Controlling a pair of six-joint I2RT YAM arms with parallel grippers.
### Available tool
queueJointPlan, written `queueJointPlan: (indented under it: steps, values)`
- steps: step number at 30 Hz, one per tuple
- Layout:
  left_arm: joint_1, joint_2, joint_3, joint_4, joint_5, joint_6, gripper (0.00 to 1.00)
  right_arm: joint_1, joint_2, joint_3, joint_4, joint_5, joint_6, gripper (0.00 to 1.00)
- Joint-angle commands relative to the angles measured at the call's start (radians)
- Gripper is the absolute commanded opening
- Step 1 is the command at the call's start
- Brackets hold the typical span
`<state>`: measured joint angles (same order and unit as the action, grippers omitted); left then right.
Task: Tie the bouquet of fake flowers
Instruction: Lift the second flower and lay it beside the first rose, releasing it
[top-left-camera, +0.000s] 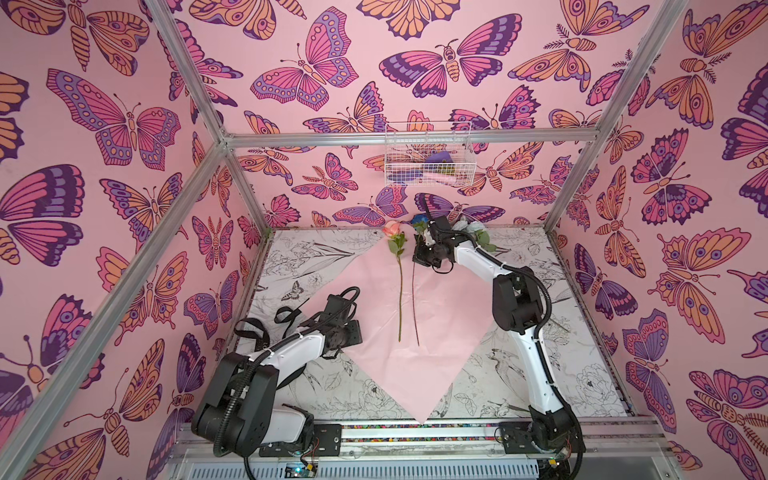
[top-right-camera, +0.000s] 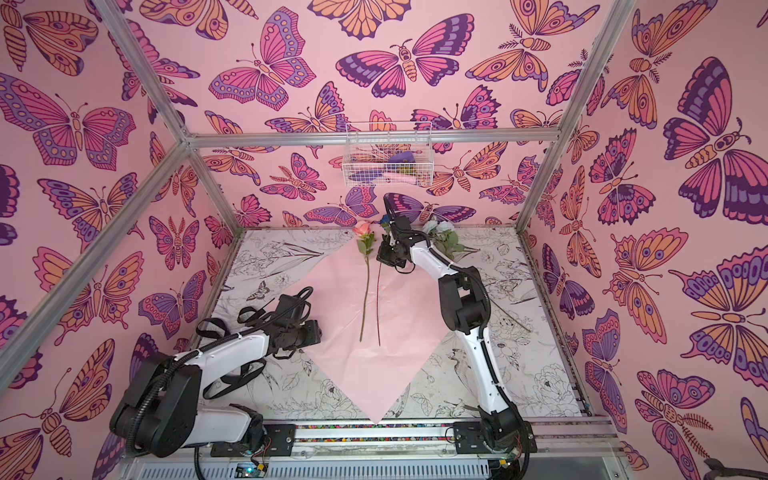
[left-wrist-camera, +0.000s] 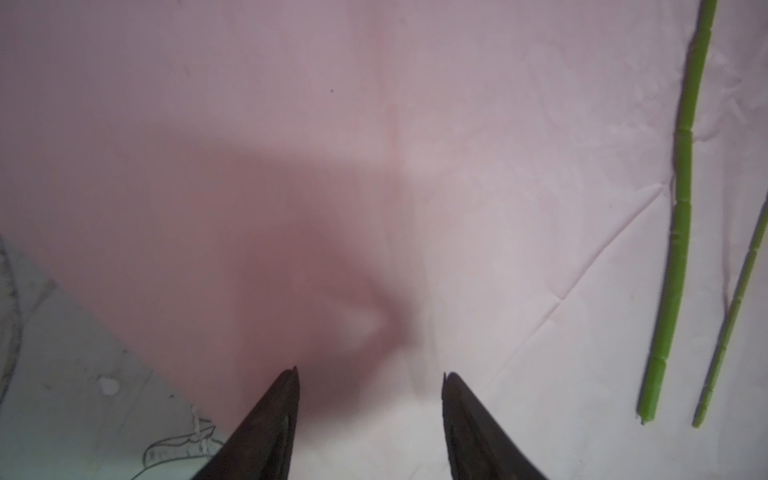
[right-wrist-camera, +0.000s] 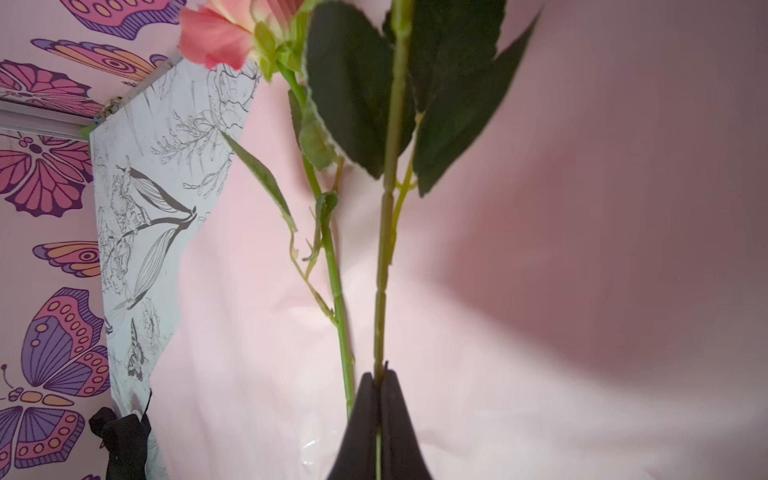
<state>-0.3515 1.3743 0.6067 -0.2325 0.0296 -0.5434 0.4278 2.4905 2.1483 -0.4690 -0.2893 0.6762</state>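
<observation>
A pink wrapping paper (top-left-camera: 419, 365) lies as a diamond on the table. On it rests a coral-pink flower (top-left-camera: 392, 228) with its long stem (top-left-camera: 400, 299). Beside it runs a second thin stem (right-wrist-camera: 384, 232) with dark leaves and a blue bloom (top-left-camera: 417, 219) at the far end. My right gripper (right-wrist-camera: 379, 378) is shut on this stem just below the leaves (top-left-camera: 417, 253). A pale blue-white flower (top-left-camera: 467, 227) lies behind the right arm. My left gripper (left-wrist-camera: 370, 374) stands open and empty low over the paper's left part (top-left-camera: 358, 331), with both stem ends (left-wrist-camera: 681, 208) off to its side.
A black ribbon (top-left-camera: 286, 316) lies looped on the printed table cover (top-left-camera: 299, 257) under and beside the left arm. A white wire basket (top-left-camera: 428, 160) hangs on the back wall. Aluminium frame posts (top-left-camera: 245, 187) mark the table's corners.
</observation>
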Motion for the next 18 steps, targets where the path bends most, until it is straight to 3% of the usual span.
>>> queueJointPlan:
  steps: [1,6,13,18]
  values:
    - [0.008,-0.003,-0.016,0.004,0.006,-0.008,0.58,0.017,0.052,0.088,0.006,-0.006,0.005,0.0]
    - [0.008,0.002,-0.016,0.011,0.01,-0.009,0.58,0.023,0.119,0.158,0.019,-0.027,0.012,0.0]
    - [0.008,0.006,-0.021,0.017,0.016,-0.012,0.58,0.032,0.133,0.165,0.048,-0.074,0.021,0.21]
    - [0.008,-0.006,-0.021,0.017,0.026,-0.018,0.58,0.032,0.093,0.154,0.001,-0.056,-0.006,0.27]
